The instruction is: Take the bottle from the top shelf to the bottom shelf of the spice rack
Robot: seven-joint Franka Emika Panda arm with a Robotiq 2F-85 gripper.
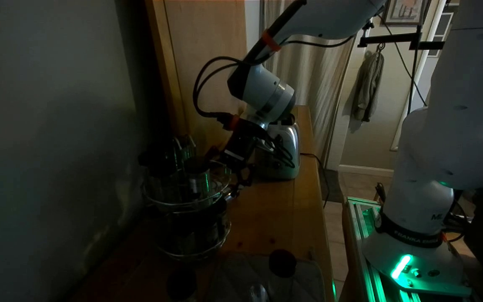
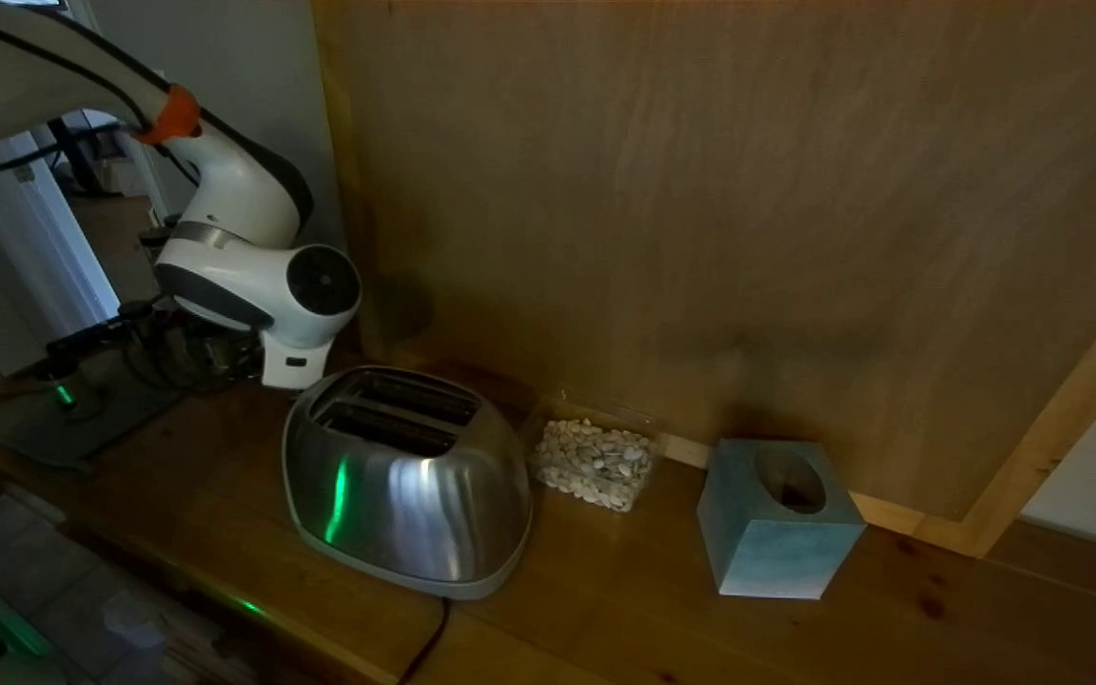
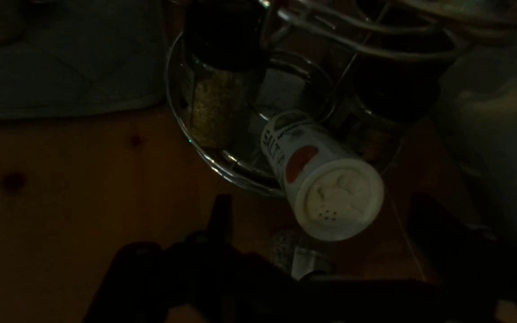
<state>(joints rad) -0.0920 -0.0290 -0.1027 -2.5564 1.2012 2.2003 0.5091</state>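
Jaws are spread wide and not gripping anything: the salt shaker (image 3: 317,167) sits between them in the wrist view, a gap showing on each side, a bit nearer the jaw on that view's right. I'm taking it as the task's bottle. Its base points away from the jaws, over the bottom shelf (image 3: 214,169), while the cap (image 3: 339,201) tilts out past that shelf's rim toward them. Too dark to tell what it's actually leaning on. My guess on handling: pretty light, printed cardboard or thin plastic, stiff enough for a gentle squeeze but dentable if you overdo it, maybe a little slick. I'd pinch 2 opposite sides of the body just under the cap, not the cap itself, since it could pop off. Those holes (image 3: 328,215) might leak salt at that tilt, too. Also mind the black-lidded jar (image 3: 217,98) beyond the jaws: looks like glass, so probably heavier and breakable.
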